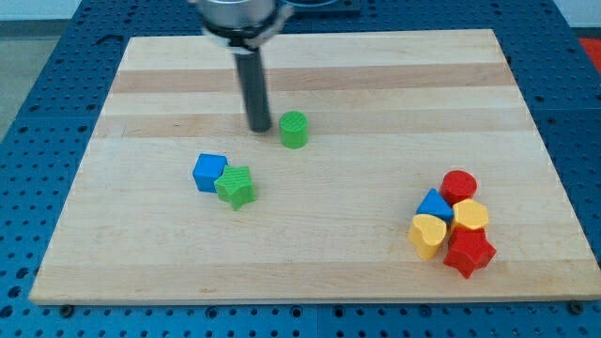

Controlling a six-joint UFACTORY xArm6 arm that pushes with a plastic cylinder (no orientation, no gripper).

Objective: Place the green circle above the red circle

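Observation:
The green circle point(294, 130) stands on the wooden board point(310, 84), a little left of centre. My tip point(259, 129) is just to its left, with a small gap between them. The red circle point(459, 185) is far off at the view's lower right, at the top of a cluster of blocks. The green circle is well to the left of and above the red circle.
A blue block point(209, 172) and a green star point(236, 187) touch each other below and left of my tip. The cluster under the red circle holds a blue triangle point(433, 205), a yellow heart point(428, 235), a yellow block point(470, 216) and a red star point(469, 253).

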